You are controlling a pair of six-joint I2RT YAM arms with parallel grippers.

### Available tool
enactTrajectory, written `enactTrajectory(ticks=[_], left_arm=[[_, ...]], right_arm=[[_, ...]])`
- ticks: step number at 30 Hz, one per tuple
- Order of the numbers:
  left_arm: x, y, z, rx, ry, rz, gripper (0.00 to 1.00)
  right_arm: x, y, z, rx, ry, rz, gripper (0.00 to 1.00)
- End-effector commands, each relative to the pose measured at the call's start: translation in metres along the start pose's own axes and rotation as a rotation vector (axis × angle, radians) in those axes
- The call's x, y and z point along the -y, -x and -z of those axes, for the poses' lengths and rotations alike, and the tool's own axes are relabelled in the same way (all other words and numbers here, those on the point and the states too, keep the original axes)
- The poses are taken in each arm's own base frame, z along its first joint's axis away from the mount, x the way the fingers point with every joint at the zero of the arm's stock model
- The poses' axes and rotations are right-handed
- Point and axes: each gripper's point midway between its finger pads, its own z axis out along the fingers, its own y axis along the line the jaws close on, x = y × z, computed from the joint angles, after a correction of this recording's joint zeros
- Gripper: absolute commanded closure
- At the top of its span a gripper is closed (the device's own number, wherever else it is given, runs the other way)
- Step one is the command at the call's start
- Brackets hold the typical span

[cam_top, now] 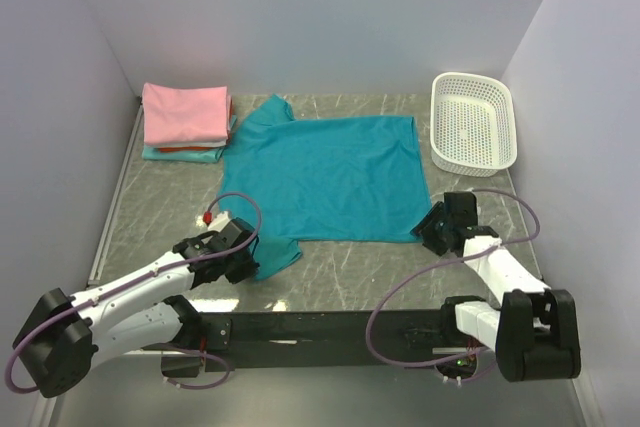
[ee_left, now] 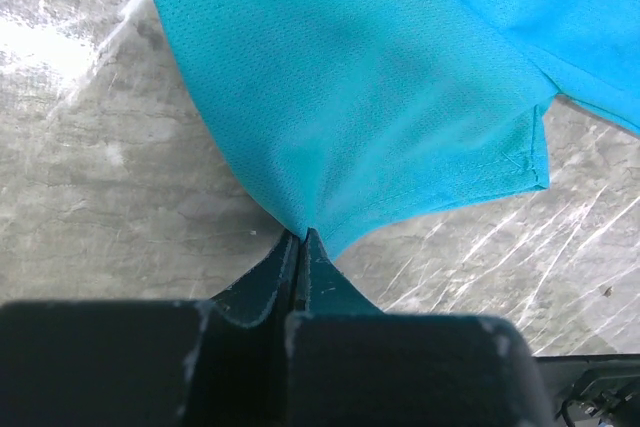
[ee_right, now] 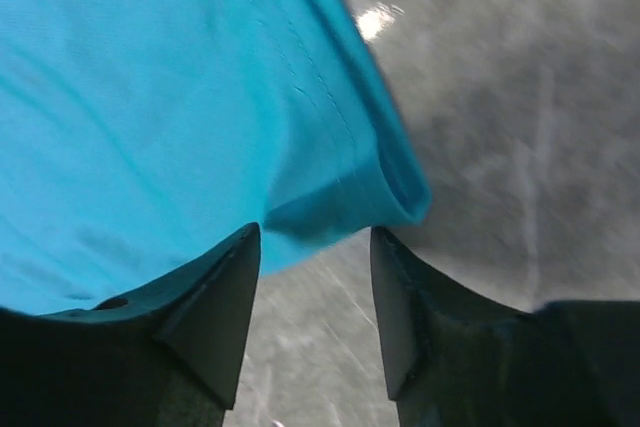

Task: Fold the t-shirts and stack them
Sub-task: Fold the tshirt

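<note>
Your left fingers (ee_left: pixel 298 249) are pinched shut on the lower-left sleeve of the teal shirt (cam_top: pixel 330 172). Right fingers (cam_top: pixel 430 229) stand apart at its lower-right hem corner. The shirt lies spread mid-frame on the surface (cam_top: pixel 350 272) — folded pile (cam_top: pixel 185 117), pink on top, upper left.

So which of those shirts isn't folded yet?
The teal-blue t-shirt, spread flat mid-table; the pink t-shirt lies folded atop the back-left stack.
</note>
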Motion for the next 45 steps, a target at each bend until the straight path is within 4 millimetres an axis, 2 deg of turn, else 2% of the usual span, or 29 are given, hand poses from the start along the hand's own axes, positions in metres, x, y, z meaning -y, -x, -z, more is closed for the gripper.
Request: enactTrajectory(ticks=[1,2,4,5,8,13,16,19,22,24,28,34,39,40,45], left_arm=[[0.0,0.004,0.0,0.025,-0.009,-0.006,0.99],[-0.001,0.004,-0.001,0.027,-0.003,0.003,0.99],[0.0,0.004,0.0,0.024,-0.002,0.006,0.99],[0.002,0.004,0.0,0.022,-0.007,0.009,0.99],[0.007,0.005,0.001,0.025,-0.03,0.004,0.99],[0.013,0.008,0.004,0.026,-0.033,-0.011,0.99],[0.023,0.012,0.007,0.032,-0.064,-0.023,0.99],[0.034,0.019,0.011,0.05,-0.09,-0.04,0.99],[0.038,0.034,0.01,0.068,-0.07,-0.048,0.99],[0.047,0.045,0.009,0.063,-0.087,-0.037,0.99],[0.075,0.065,0.015,0.077,-0.159,-0.074,0.99],[0.106,0.095,0.022,0.091,-0.229,-0.109,0.99],[0.112,0.122,0.016,0.108,-0.216,-0.098,0.99],[0.118,0.126,0.019,0.103,-0.236,-0.104,0.99],[0.126,0.15,0.016,0.123,-0.24,-0.094,0.99]], right_arm=[[-0.009,0.0,-0.01,-0.025,0.04,0.004,0.46],[-0.01,-0.002,-0.011,-0.037,0.042,0.005,0.54],[-0.009,-0.005,-0.014,-0.053,0.043,0.007,0.62],[-0.009,-0.006,-0.014,-0.058,0.048,0.007,0.71],[-0.008,-0.005,-0.01,-0.056,0.038,0.018,0.79],[-0.006,0.0,0.0,-0.026,0.027,0.046,0.79],[-0.011,0.003,0.008,-0.018,0.051,0.074,0.85],[-0.022,0.011,0.015,-0.004,0.086,0.095,0.86],[-0.036,0.016,0.02,-0.001,0.139,0.111,0.86],[-0.043,0.02,0.022,-0.006,0.149,0.117,0.86],[-0.054,0.028,0.025,-0.013,0.161,0.131,0.87],[-0.07,0.04,0.025,-0.035,0.163,0.154,0.87],[-0.082,0.056,0.027,-0.025,0.152,0.17,0.87],[-0.086,0.061,0.026,-0.022,0.154,0.173,0.87],[-0.095,0.069,0.024,-0.034,0.154,0.189,0.87]])
